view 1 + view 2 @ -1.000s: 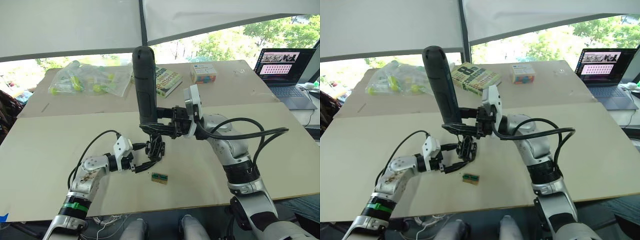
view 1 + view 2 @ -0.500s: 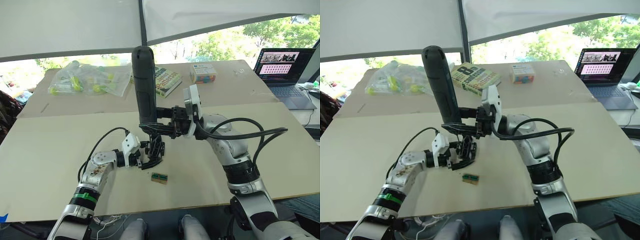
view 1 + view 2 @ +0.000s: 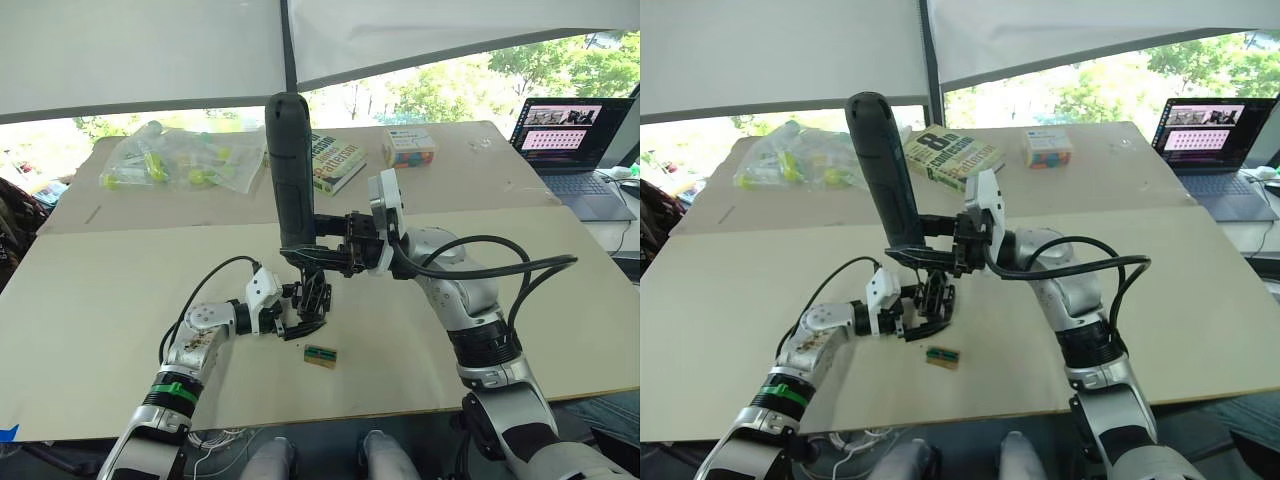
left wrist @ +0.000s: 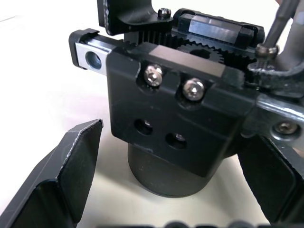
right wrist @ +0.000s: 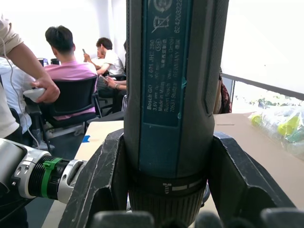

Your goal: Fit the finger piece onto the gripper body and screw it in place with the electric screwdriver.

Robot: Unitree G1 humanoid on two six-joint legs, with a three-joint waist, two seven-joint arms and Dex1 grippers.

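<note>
**Screwdriver standing over the gripper body at mid-bench**

Nearest the robot, a tiny tan-and-green block (image 3: pixel 319 355) is lying alone on the pale bench (image 3: pixel 90 330). Just beyond it, the left pincer (image 3: pixel 300 325) is reaching in from the left with its fingers (image 4: pixel 57 180) spread apart, sitting either side of the gripper body (image 3: pixel 313 296) without closing on it. In the left wrist view the gripper body (image 4: pixel 185 123) is showing a black block face with two silvery screws, a round black base below and a toothed rack along the top.

Directly above, the right pincer (image 3: pixel 318 243) is clamping the electric screwdriver (image 3: pixel 291 170) near its lower end and holding it upright, rounded end up, slightly tilted. Its thin metal bit (image 4: pixel 279 23) is coming down at an angle to a screw head at the top edge of the gripper body. The finger piece cannot be made out for certain among the black parts.

Farther back, a book (image 3: pixel 333 160) and a bag of yellow-green items (image 3: pixel 170 160) are lying on the rear bench, a small colourful box (image 3: pixel 409 147) is sitting to the right, and a laptop (image 3: pixel 570 135) is standing open at the far right.
</note>
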